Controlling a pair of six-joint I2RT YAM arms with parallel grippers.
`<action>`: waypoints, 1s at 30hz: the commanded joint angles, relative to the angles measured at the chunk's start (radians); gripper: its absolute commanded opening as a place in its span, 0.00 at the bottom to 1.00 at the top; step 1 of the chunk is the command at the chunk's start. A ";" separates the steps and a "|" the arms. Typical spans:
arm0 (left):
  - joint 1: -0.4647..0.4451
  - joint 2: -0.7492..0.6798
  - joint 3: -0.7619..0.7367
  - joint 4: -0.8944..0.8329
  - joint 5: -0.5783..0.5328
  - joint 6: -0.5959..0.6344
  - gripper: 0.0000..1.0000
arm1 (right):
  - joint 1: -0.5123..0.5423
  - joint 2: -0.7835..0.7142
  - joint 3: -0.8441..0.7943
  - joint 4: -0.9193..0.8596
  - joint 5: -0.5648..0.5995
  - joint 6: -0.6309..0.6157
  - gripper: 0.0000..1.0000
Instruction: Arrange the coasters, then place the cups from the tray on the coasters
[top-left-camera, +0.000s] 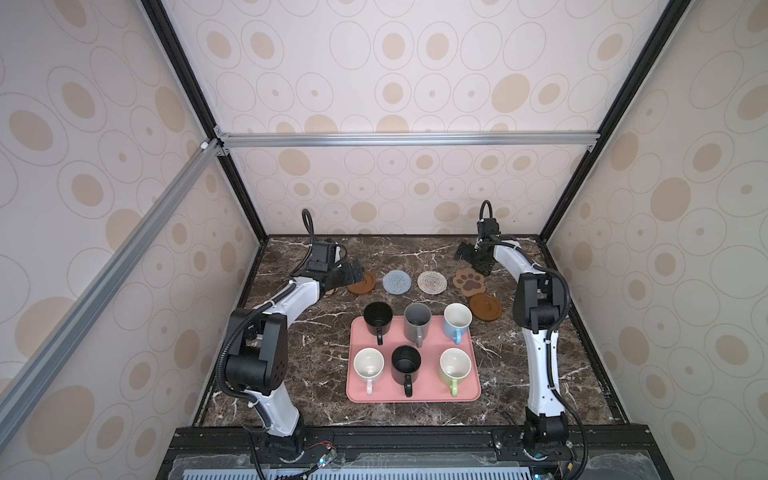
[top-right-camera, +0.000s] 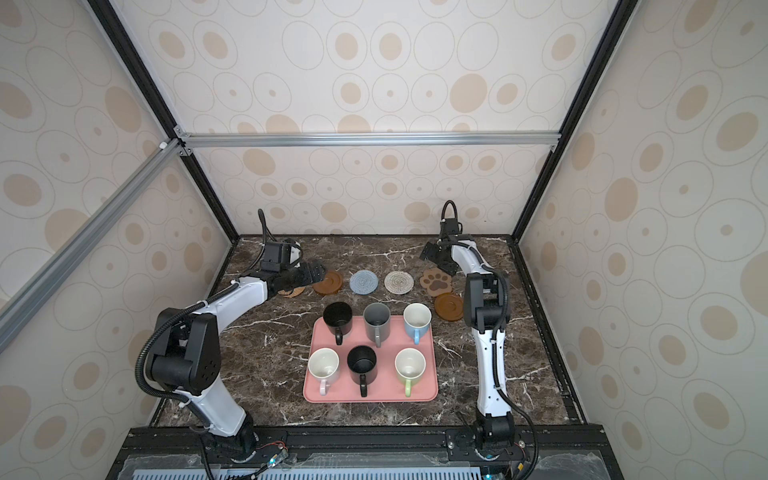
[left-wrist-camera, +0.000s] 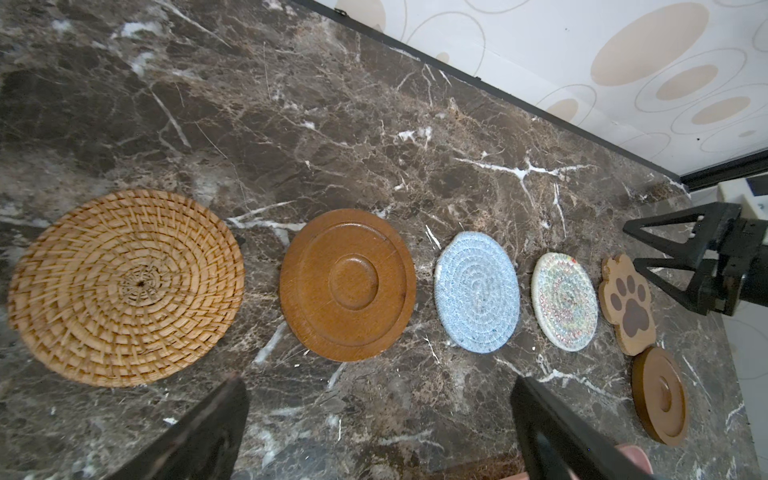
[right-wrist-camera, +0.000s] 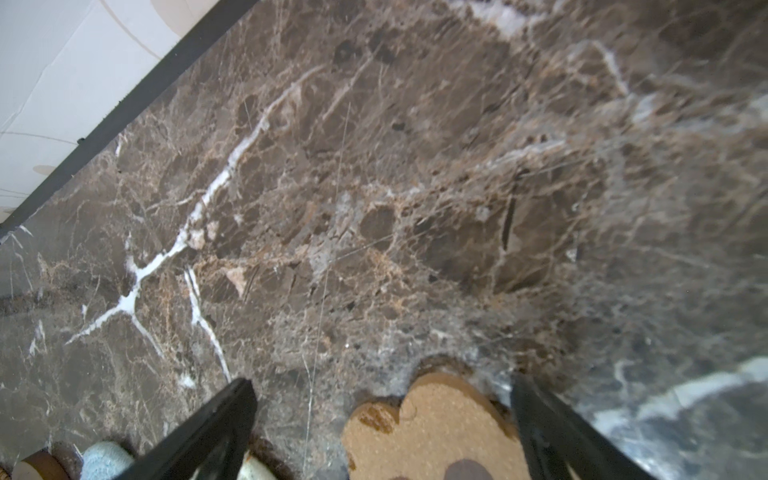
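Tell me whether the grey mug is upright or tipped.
Upright. The grey mug stands on its base on the pink tray, open mouth facing up in both top views.

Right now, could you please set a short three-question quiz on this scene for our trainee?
1. True or false: the pink tray holds six cups.
2. Which coaster lies closest to the right claw? A) paw-shaped coaster B) rattan coaster C) blue-grey knitted coaster
3. Fill in: in the tray's far row, the cup between the black cup and the light blue cup is ___.
Key: 1 true; 2 A; 3 grey cup.
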 joint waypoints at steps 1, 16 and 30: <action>0.004 -0.042 0.000 0.017 -0.004 -0.013 1.00 | 0.002 -0.030 -0.011 -0.062 0.012 -0.007 1.00; 0.004 -0.047 -0.006 0.015 -0.001 -0.005 1.00 | -0.001 -0.291 -0.195 -0.112 0.054 -0.023 1.00; 0.004 -0.009 0.041 0.007 0.009 0.011 1.00 | 0.001 -0.493 -0.704 0.052 -0.085 0.135 1.00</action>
